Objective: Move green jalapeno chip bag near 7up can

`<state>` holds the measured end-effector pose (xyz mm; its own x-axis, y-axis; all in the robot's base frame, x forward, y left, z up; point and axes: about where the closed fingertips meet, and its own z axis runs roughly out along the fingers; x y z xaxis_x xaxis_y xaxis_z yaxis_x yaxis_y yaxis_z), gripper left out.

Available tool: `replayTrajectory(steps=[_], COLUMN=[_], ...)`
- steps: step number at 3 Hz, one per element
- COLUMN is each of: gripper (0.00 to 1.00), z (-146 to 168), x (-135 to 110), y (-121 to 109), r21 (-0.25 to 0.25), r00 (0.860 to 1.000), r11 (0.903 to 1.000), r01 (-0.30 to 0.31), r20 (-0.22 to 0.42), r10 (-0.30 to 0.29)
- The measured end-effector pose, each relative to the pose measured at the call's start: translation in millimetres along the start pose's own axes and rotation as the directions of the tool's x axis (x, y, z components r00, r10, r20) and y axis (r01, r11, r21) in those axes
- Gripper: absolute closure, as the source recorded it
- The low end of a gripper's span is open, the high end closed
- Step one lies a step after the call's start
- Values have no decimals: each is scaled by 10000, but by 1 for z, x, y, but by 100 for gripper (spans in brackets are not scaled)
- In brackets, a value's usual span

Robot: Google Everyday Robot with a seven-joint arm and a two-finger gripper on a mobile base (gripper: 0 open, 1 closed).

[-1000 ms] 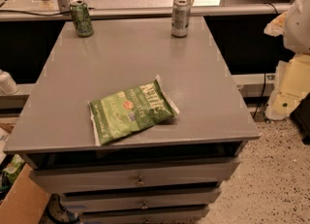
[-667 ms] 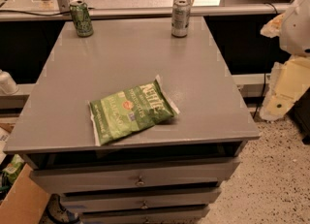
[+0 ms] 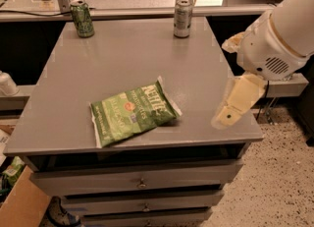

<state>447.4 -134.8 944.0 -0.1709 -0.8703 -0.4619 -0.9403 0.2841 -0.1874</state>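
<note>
The pale yellow fingers [image 3: 236,98] now reach in over the right edge of the grey table [image 3: 122,64]; a moment ago they hung clear of that edge, off to the side. They stand well apart, one long finger pointing down at the table's front right corner and the other short and higher, with nothing between them and nothing touched. The gripper [image 3: 224,81] hovers above the table's right margin. Behind it, the white wrist housing and thick arm [image 3: 289,19] slant up and away past the table's right side.

The green jalapeno chip bag [image 3: 132,112] lies flat near the table's front edge, unmoved. The 7up can [image 3: 182,18] stands upright at the table's back edge, and a darker green can [image 3: 82,18] stands at the back left corner.
</note>
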Motion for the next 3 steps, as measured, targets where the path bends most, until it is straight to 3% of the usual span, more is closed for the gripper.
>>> replayTrajectory(steps=[1,3], gripper=[0,0], z=[34,92], x=[-32,-69], y=[14,30], r21=[-327,-1068], r00=[9936,9636], r11=[9994,9936], r01=[84,-377], r20=[1132,2595], r10=[-47,645])
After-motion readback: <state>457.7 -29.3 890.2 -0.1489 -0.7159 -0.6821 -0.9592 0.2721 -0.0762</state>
